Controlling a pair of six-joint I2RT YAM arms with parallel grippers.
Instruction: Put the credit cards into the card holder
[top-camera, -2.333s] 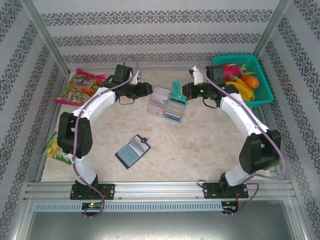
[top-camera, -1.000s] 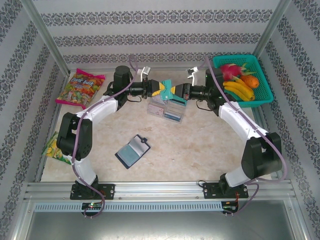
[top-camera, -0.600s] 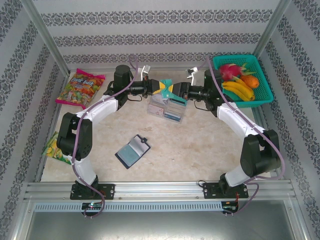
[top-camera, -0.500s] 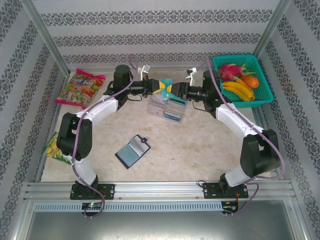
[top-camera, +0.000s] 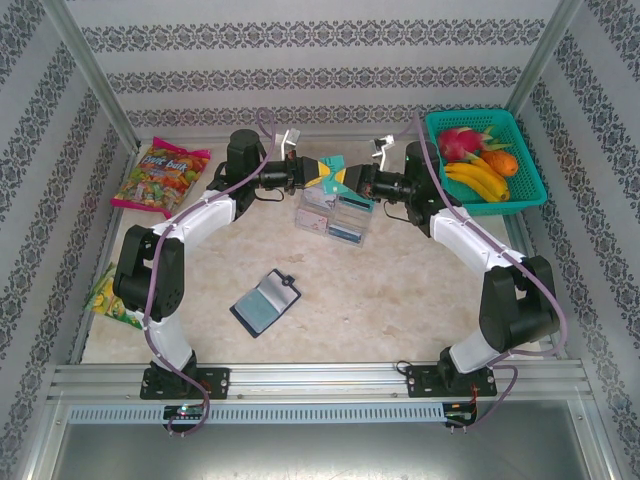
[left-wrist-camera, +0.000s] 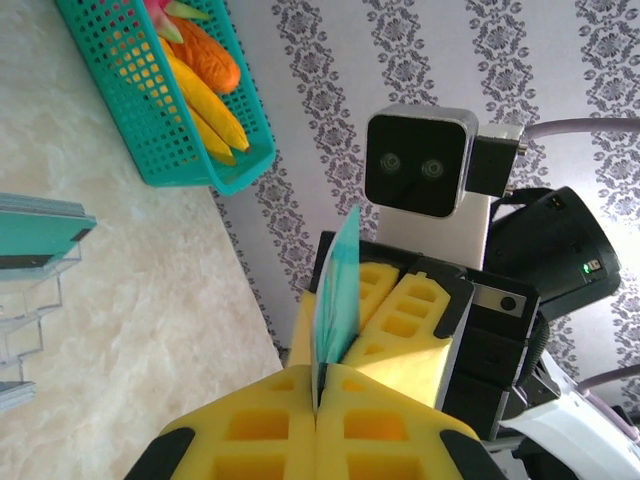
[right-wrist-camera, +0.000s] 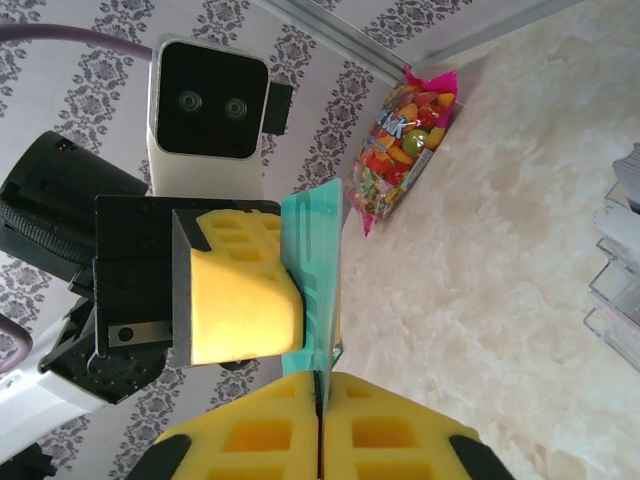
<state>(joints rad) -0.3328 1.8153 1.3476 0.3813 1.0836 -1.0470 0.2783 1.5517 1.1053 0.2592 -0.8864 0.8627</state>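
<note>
The left gripper (top-camera: 318, 176) is clamped on one edge of a teal credit card (left-wrist-camera: 338, 285). The right gripper (top-camera: 347, 179) faces it tip to tip and is pinched shut on the opposite edge of the same card. The card is held roughly flat between them, in the air by the far end of a clear tray (left-wrist-camera: 35, 300) that holds other credit cards (top-camera: 348, 236). Nearer the arm bases, well apart from both grippers, the card holder (top-camera: 266, 303) lies open on the tabletop (top-camera: 400, 290), grey inside up.
</note>
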